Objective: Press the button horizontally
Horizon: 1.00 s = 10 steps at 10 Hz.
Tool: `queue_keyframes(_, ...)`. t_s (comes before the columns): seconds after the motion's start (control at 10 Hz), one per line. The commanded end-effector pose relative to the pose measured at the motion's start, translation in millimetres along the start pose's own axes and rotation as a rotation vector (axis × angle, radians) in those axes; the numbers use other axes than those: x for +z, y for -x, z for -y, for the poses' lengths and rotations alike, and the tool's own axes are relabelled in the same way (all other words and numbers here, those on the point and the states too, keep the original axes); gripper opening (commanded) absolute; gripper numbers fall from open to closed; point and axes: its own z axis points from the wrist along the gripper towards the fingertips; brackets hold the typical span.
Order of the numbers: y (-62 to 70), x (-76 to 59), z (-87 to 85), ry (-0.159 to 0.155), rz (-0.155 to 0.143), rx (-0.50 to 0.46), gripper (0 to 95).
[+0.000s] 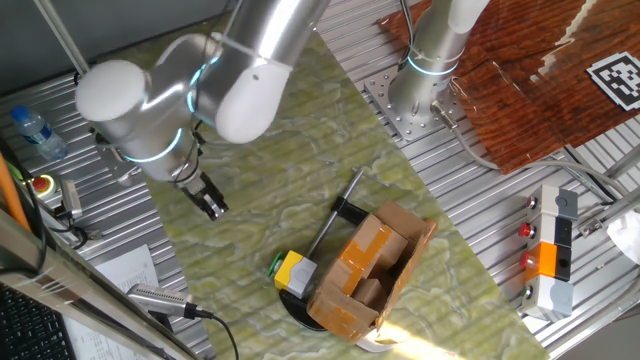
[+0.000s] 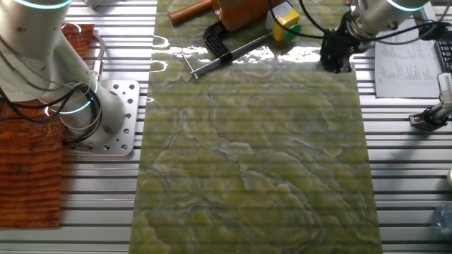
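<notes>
The small yellow cube box (image 1: 294, 272) stands on the green mat against the left side of the cardboard box (image 1: 372, 268). Its green button (image 1: 274, 267) faces left, away from the cardboard. In the other fixed view the yellow box (image 2: 284, 14) is at the top edge with the green button (image 2: 292, 29) below it. My gripper (image 1: 211, 205) hangs over the mat, up and to the left of the button and well apart from it. It shows dark in the other fixed view (image 2: 336, 59), right of the button. No gap between the fingertips can be made out.
A black clamp with a metal bar (image 1: 338, 214) lies beside the cardboard box. A second arm's base (image 1: 418, 92) stands at the back. A grey-and-orange panel (image 1: 551, 252) is at the right. A red mushroom button (image 1: 42, 183) and a water bottle (image 1: 32, 130) are at the left.
</notes>
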Motion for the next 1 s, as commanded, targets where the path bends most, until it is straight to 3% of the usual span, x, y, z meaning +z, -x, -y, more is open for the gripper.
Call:
queue_keyframes(0.1,-12.5,-16.6,39.1,-0.065,0.074,0.042,0.0)
queue_keyframes(0.2,-19.4,-20.4,51.5,-0.078,0.106,0.027,0.0)
queue_keyframes(0.4,-25.8,-19.1,58.6,-0.091,0.180,0.064,0.0)
queue_keyframes(0.7,-27.4,-18.0,59.3,-0.112,0.217,0.097,0.0)
queue_keyframes(1.0,-28.6,-24.7,56.3,-0.128,0.220,0.099,0.0)
